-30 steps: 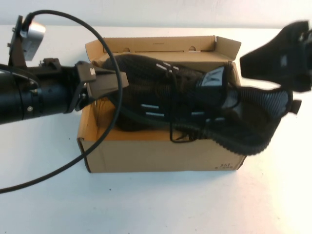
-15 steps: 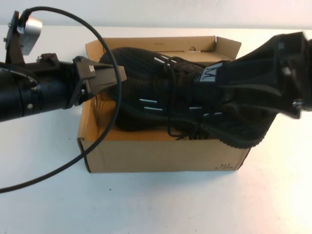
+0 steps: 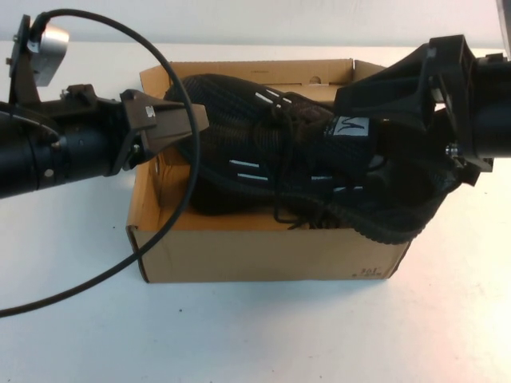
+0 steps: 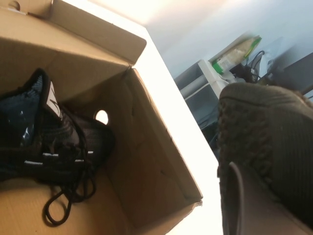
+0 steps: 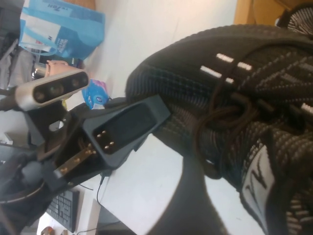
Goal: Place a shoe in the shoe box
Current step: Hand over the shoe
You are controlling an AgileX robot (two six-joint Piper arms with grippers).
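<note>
A black knit shoe (image 3: 271, 159) is held tilted above the open cardboard shoe box (image 3: 263, 255), toe to the left, heel hanging over the box's right edge. My left gripper (image 3: 180, 128) is shut on the toe; the toe (image 4: 264, 137) fills the right part of the left wrist view beside my finger (image 4: 234, 196). My right gripper (image 3: 359, 108) is open at the tongue with its white label (image 3: 350, 128); one finger (image 5: 195, 205) lies beside the tongue. A second black shoe (image 4: 49, 147) lies inside the box.
The box's flaps (image 3: 371, 76) stand open at the back and right. A black cable (image 3: 172, 215) loops from my left arm over the box's left front corner. White table (image 3: 255, 335) lies all round the box.
My right gripper has moved left from the right edge onto the shoe's tongue and collar. The toe end has risen a little with my left gripper.
</note>
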